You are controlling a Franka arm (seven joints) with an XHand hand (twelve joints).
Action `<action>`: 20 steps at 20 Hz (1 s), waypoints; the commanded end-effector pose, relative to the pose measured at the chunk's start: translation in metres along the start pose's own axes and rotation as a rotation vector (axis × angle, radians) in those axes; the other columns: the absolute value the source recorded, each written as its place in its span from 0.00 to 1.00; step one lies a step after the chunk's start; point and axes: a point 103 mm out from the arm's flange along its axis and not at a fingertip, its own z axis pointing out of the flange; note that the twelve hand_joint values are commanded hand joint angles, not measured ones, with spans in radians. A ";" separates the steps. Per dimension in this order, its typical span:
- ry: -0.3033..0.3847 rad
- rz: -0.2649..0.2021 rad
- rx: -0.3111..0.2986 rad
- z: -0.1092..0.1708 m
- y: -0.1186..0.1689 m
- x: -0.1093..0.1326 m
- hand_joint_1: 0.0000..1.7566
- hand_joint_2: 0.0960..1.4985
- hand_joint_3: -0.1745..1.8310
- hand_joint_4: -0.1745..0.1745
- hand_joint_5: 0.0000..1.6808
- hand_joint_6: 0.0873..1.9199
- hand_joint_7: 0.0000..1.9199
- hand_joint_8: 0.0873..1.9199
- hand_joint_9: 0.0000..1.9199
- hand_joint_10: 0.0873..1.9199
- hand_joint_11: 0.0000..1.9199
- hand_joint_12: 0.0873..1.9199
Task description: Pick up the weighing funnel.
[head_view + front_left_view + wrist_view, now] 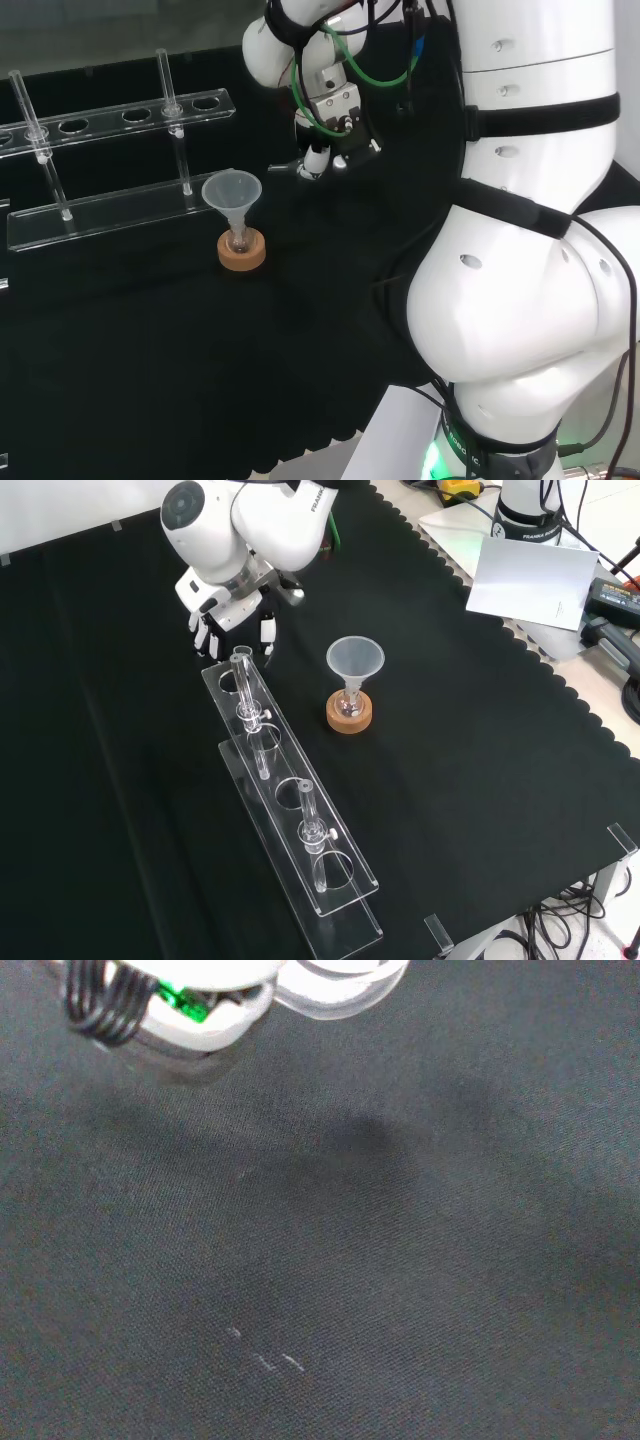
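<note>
Weighing funnel (284,168): small clear piece jutting from my hand (318,158), upper middle of the head view, held above the counter (150,340). My fingers curl round it and pinch it. In the wrist view its clear rim sits close by my palm, with black cloth beyond. In the front view the hand is upper left, just past the upper end of the clear tube rack (290,810). The big funnel (354,660) stands on its cork ring (349,718), right of the rack, apart from the hand.
</note>
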 end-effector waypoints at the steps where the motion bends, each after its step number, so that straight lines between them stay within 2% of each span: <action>1: 0.019 0.040 0.007 -0.014 -0.021 -0.011 0.64 0.42 0.38 1.00 0.76 0.29 0.36 0.31 0.54 0.14 0.40 0.54; 6: 0.001 0.073 -0.001 -0.031 -0.042 -0.020 0.64 0.42 0.38 1.00 0.77 0.29 0.36 0.31 0.54 0.14 0.41 0.54; 11: 0.018 0.107 -0.005 -0.047 -0.063 -0.027 0.64 0.42 0.38 1.00 0.77 0.29 0.36 0.31 0.54 0.14 0.41 0.54; 20: -0.008 0.150 -0.022 -0.070 -0.091 -0.027 0.64 0.42 0.38 1.00 0.77 0.29 0.36 0.31 0.55 0.14 0.42 0.53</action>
